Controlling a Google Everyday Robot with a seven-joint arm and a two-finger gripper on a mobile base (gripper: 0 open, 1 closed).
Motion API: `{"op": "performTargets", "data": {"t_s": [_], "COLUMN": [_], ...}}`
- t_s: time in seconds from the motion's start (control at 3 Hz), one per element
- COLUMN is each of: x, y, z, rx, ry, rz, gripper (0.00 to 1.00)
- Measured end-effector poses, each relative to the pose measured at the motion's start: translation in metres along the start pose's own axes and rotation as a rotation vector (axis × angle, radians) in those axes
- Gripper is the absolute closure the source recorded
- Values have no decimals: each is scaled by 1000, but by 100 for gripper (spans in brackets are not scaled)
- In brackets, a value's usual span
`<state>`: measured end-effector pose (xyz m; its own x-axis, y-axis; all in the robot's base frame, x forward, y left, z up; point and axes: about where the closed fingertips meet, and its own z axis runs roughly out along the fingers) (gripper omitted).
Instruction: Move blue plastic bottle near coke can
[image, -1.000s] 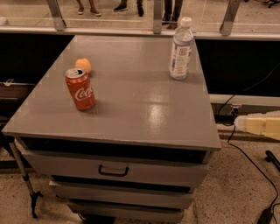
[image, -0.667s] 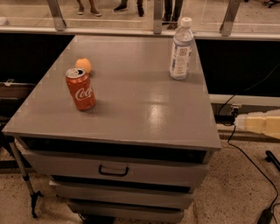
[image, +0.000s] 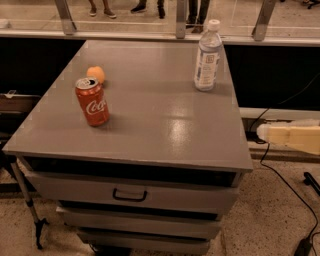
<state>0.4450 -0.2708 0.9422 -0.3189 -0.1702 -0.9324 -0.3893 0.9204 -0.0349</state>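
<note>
- Setting: a grey rectangular cabinet top (image: 165, 125) with drawers below it stands in front of a glass railing. The shoes of standing people show beyond the glass.
- Task object: the tall clear plastic bottle with a white cap and a white-and-blue label (image: 207, 57) stands upright near the far right corner of the top. Its long axis is vertical.
- Target: the red Coca-Cola can with a silver top (image: 92, 101) stands upright on the left part of the top, towards the front, well apart from the bottle. A small round orange fruit (image: 96, 74) lies just behind the can.
- Gripper: the cream-coloured gripper (image: 267, 134) is off the right edge of the cabinet, over the floor. Whether it sits higher or lower than the cabinet top cannot be told. Whether it is open or closed cannot be told. It holds nothing.
- Key relation: the bottle lies to the left of the gripper and farther back, above the level of the top. The single arm enters from the right edge of the view, roughly horizontal, with its tip pointing left towards the cabinet.
- Judgement: the approach has just begun. The next move calls for reaching in sideways to the bottle body.
- Hazard: a black cable (image: 287, 185) runs across the floor below the arm.
</note>
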Motion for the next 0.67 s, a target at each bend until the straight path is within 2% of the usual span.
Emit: {"op": "performTargets", "data": {"t_s": [0.67], "x": [-4], "y": [4], "z": [57], "rx": [7], "ry": [-81], "rz": [-35], "gripper": [0]}}
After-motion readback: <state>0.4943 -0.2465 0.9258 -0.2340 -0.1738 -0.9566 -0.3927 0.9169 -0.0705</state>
